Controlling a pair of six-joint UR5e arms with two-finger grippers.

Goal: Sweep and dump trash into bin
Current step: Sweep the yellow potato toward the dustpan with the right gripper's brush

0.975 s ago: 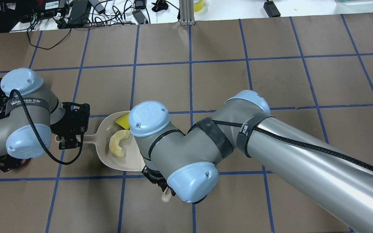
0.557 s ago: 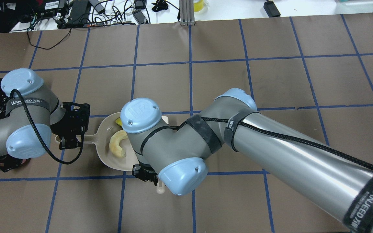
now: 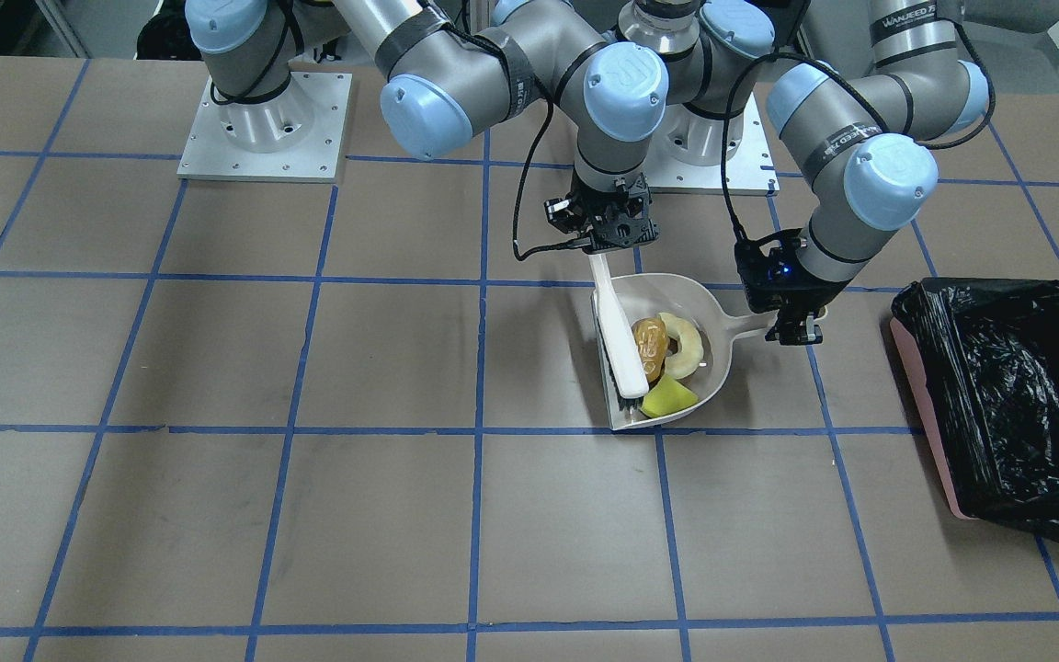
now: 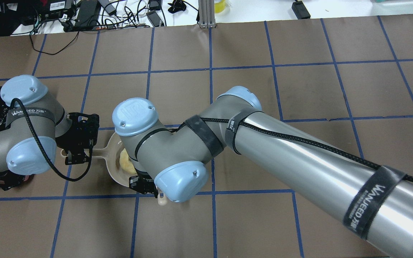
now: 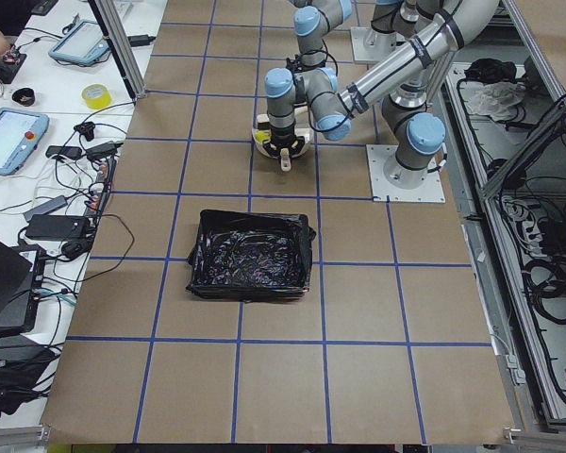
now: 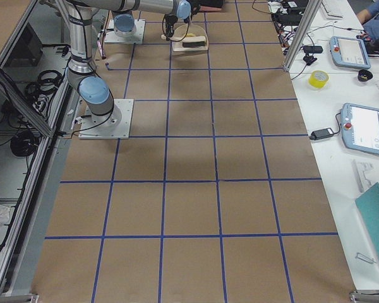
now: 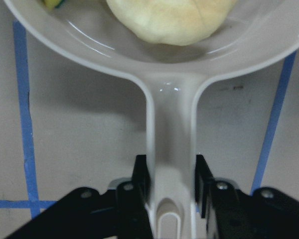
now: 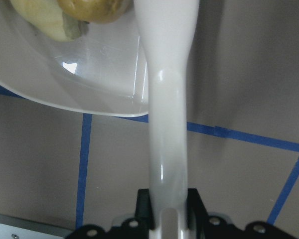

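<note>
Front-facing view tells most of it: all three bits of trash are already inside the dustpan [image 3: 667, 292]. That's the orange-brown lump [image 3: 649, 342], the pale crescent [image 3: 684, 348] touching it, and the yellow-green wedge [image 3: 669, 397] down by the pan's open mouth. The white brush [image 3: 617, 331] lies across that mouth, touching the lump. The bin [image 3: 998, 386] sits on the worktop [image 3: 309, 515] well apart from the dustpan, out past its handle end.

The left hand [image 7: 170, 194] is pinching the dustpan's handle, fingers tight on both sides. The right hand [image 8: 168, 211] is clamped on the brush handle the same way.

Handling-wise, I'd guess the pan is light, stiff plastic, so the handle is the right place to hold it, and it's held there already. The pieces look glossy and loose, so they'd probably slide or roll toward the mouth if the pan tips early. Keep it level till it's over the bin.

Versus a second ago in the overhead view, the right arm has swung in across the dustpan. It now hides most of it, wedge included, and the brush's handle end has shifted with it. Left arm and dustpan haven't budged.
</note>
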